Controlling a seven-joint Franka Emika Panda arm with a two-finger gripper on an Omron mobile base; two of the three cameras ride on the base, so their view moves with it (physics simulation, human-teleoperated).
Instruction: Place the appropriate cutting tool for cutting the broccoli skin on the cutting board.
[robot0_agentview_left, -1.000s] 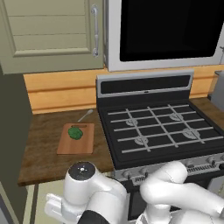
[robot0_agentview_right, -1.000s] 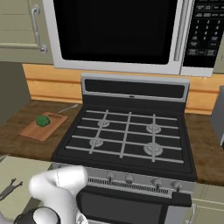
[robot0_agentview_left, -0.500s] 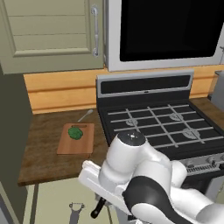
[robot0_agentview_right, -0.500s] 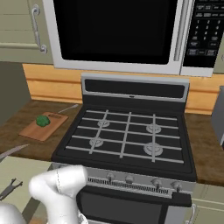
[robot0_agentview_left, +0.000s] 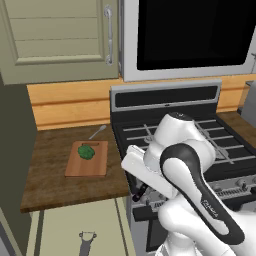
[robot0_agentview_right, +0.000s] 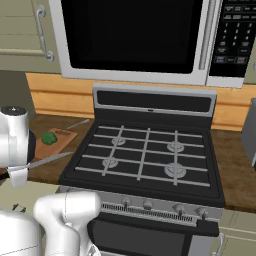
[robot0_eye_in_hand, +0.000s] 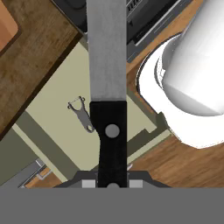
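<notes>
The gripper (robot0_eye_in_hand: 112, 183) is clamped on the knife (robot0_eye_in_hand: 107, 65) handle, blade reaching ahead beyond the counter (robot0_eye_in_hand: 35, 70) edge

Cutting board (robot0_agentview_left: 87, 159) lies on the worktop (robot0_agentview_left: 50, 170) left of the stove (robot0_agentview_left: 200, 145), with the broccoli (robot0_agentview_left: 86, 152) on its rear half and a small utensil (robot0_agentview_left: 97, 132) on the worktop just behind it. Peeler (robot0_agentview_left: 88, 239) lies low, in front of the worktop edge. Knife (robot0_eye_in_hand: 107, 83) sits in the pincer (robot0_eye_in_hand: 112, 183), above the peeler (robot0_eye_in_hand: 81, 113) and before the stove front.
</notes>
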